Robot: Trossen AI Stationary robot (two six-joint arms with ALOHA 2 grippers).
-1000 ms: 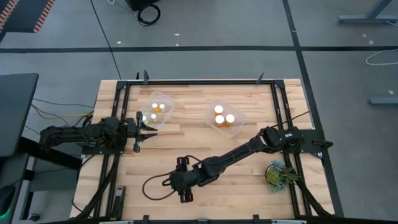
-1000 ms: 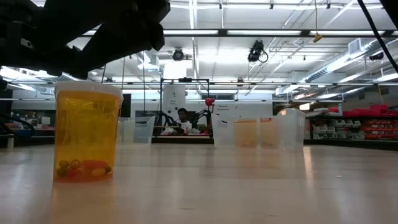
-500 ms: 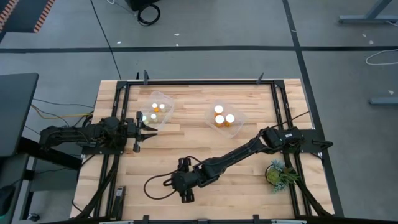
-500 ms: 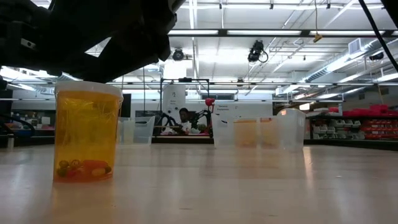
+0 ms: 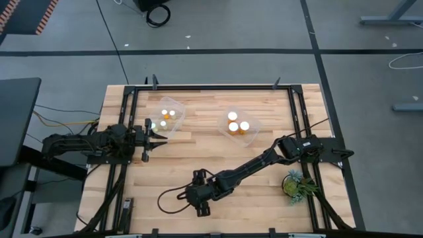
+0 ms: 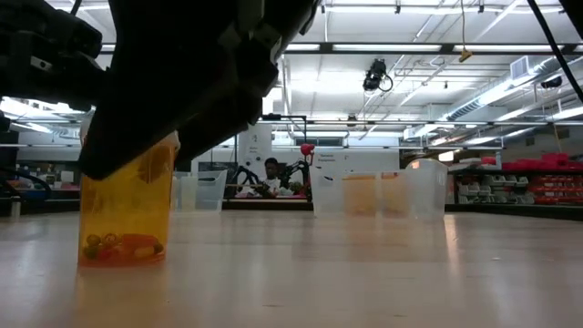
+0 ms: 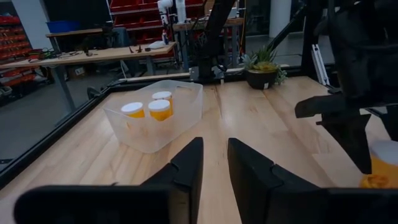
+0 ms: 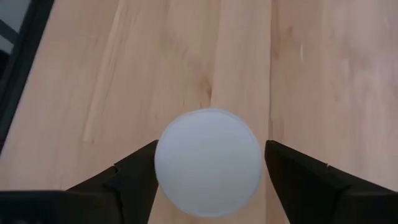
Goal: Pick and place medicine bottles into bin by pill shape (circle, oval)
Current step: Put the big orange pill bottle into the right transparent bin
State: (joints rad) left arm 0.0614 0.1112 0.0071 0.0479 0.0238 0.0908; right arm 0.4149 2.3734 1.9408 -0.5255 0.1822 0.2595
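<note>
I see my right end effector wide apart around a bottle's white cap, not squeezing. My left end effector, nearly pinched together, holds nothing.

The table is pale wood planks with a smooth matt finish and visible grain. The bottle is glossy, translucent orange plastic; its cap is smooth matt white plastic. The two bins are clear plastic, slightly frosted.

a workshop: red parts shelves, workbenches, ceiling strip lights.
</note>
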